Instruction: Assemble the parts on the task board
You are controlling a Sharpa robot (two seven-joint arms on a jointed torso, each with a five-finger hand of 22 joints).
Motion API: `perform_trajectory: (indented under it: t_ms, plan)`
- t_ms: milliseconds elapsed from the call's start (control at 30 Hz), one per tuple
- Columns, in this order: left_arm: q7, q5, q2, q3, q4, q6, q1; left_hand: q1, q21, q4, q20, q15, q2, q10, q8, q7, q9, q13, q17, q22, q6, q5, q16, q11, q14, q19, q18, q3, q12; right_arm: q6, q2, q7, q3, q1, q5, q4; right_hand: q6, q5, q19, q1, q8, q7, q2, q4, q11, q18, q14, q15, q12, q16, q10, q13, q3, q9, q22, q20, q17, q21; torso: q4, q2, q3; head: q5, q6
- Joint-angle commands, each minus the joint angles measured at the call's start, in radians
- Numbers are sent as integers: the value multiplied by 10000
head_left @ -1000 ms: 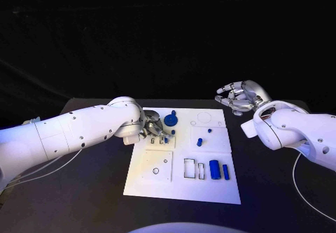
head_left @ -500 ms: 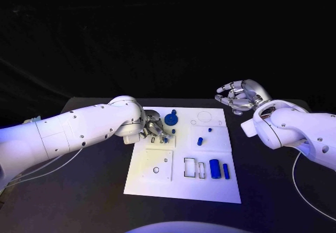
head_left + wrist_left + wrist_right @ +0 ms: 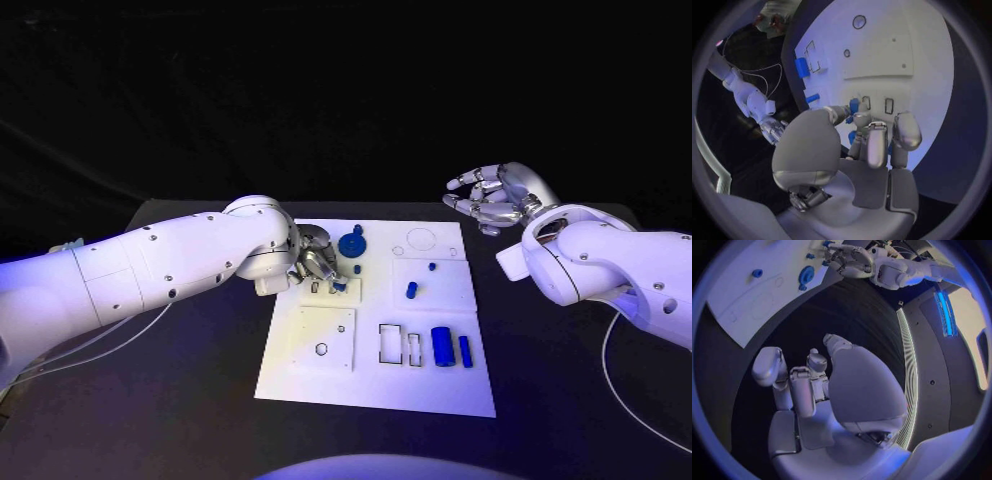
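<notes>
The white task board (image 3: 378, 330) lies in the middle of the black worktop (image 3: 188, 380), with blue parts (image 3: 441, 348) lying at its right side and a round blue part (image 3: 353, 245) near its far edge. The left hand (image 3: 320, 268) reaches down onto the board's far left part, fingertips (image 3: 856, 120) pinching a small blue part (image 3: 854, 105) beside two slots. The right hand (image 3: 493, 200) hangs above the worktop's far right corner, fingers loosely curled apart around nothing.

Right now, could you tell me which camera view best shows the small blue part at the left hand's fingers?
The left wrist view: the blue part sits close up at the fingers, beside two slots. The head view shows it small, and the right wrist view does not settle it.
</notes>
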Motion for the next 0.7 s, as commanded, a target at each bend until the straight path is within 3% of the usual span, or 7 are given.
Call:
perform_trajectory:
  t_ms: [33, 233, 500, 700]
  plan:
    - [261, 384, -3, -1, 12, -126, 4, -149, 54, -1640, -20, 48, -123, 30, 101, 16, 773, -28, 190, 14, -84, 39, 52, 41, 480, -66, -40, 1799, -56, 67, 11, 29, 0, -9, -85, -2, 46, 54, 33, -98, 68, -23, -22, -6, 23, 120, 593, -72, 41, -15, 66, 17, 91, -14, 12, -5, 930, 8, 0, -6, 2, 7, -3]
    - [313, 539, -85, -1, 57, -197, 4, -308, 91, -1949, -20, 49, -169, 71, 161, 29, 909, -9, 192, 85, -74, 137, 58, 44, 483, -31, -49, 2128, -50, 55, -4, 39, -1, -11, -67, -1, 46, 75, 29, -105, 72, -23, -26, -5, 23, 122, 590, -73, 40, -21, 65, 10, 101, -17, 5, -5, 915, -3, 1, -9, 7, 5, -13]
    - [372, 653, -361, 1, 339, -313, 4, -411, 119, -2080, -23, 45, -214, 87, 193, 25, 973, -37, 214, 142, -37, 222, 72, 39, 491, 3, -58, 2235, -68, 44, -39, 46, -2, -11, -51, 21, 46, 103, 29, -118, 79, -23, -32, -3, 23, 123, 589, -74, 49, -24, 75, 17, 116, -21, 3, -6, 907, -9, 23, -10, 5, 3, 5]
    - [520, 191, -555, 2, 613, -615, 2, -596, 204, -2368, -53, 11, -361, 308, 243, -8, 1096, 148, 339, 323, 103, 706, 143, 0, 529, 118, -88, 2414, 69, 16, -61, 57, -2, -12, -47, 36, 48, 121, 20, -131, 84, -24, -37, 1, 23, 127, 585, -74, 36, -29, 57, -9, 125, -23, -9, -7, 893, -28, 19, 5, 11, 66, 5]
